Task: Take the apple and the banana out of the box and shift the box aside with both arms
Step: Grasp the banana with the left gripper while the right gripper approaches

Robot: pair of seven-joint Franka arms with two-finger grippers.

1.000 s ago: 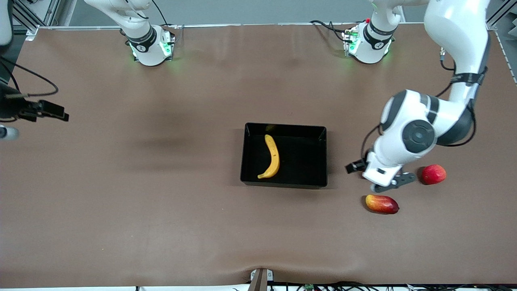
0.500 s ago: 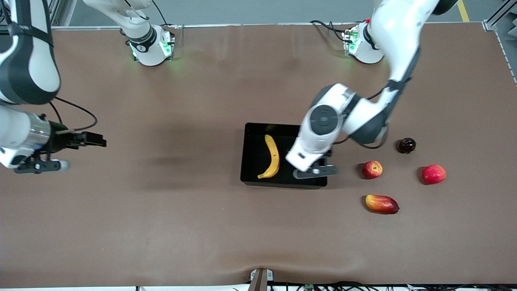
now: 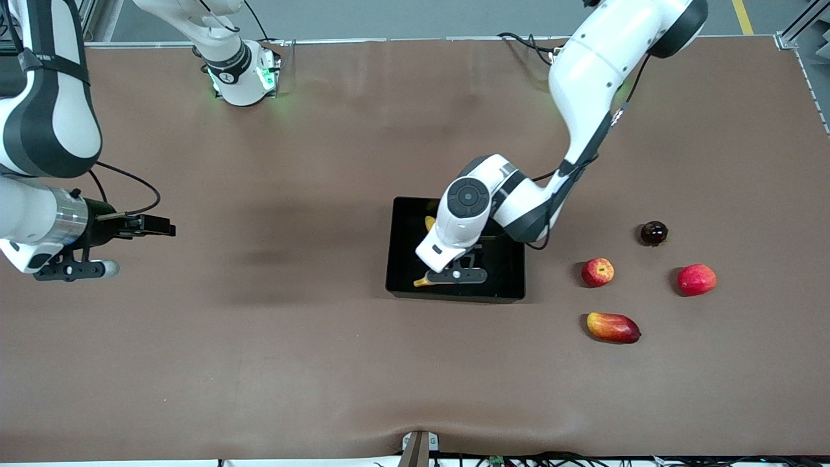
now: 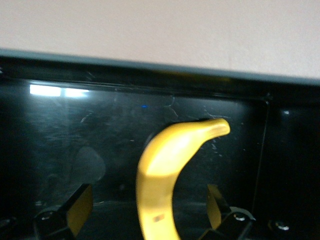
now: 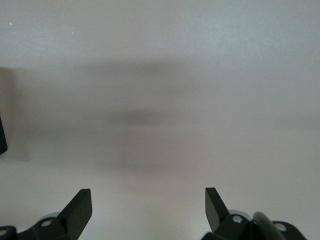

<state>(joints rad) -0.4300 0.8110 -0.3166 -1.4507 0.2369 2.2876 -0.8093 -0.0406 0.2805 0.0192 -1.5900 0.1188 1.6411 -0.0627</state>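
The yellow banana (image 3: pixel 422 282) lies in the black box (image 3: pixel 454 296) at the table's middle, mostly hidden under my left arm. My left gripper (image 3: pixel 456 275) is low over the box, open, with its jaws on either side of the banana and apart from it. In the left wrist view the banana (image 4: pixel 165 170) curves up between the fingers (image 4: pixel 80 210) above the box's floor (image 4: pixel 75 125). The small red apple (image 3: pixel 597 272) lies on the table beside the box, toward the left arm's end. My right gripper (image 3: pixel 144 231) is open and empty over bare table at the right arm's end; its wrist view (image 5: pixel 148 200) shows cloth and, at the left edge, a bit of the black box.
Near the apple lie a red round fruit (image 3: pixel 696 279), a red-yellow oblong fruit (image 3: pixel 613 327) nearer the front camera, and a small dark round fruit (image 3: pixel 653 233) farther from it. Brown cloth covers the table.
My left arm swept from over the fruits toward the box and now sits over the banana, uncovering the apple and dark fruit. My right arm moved in from the table's end.
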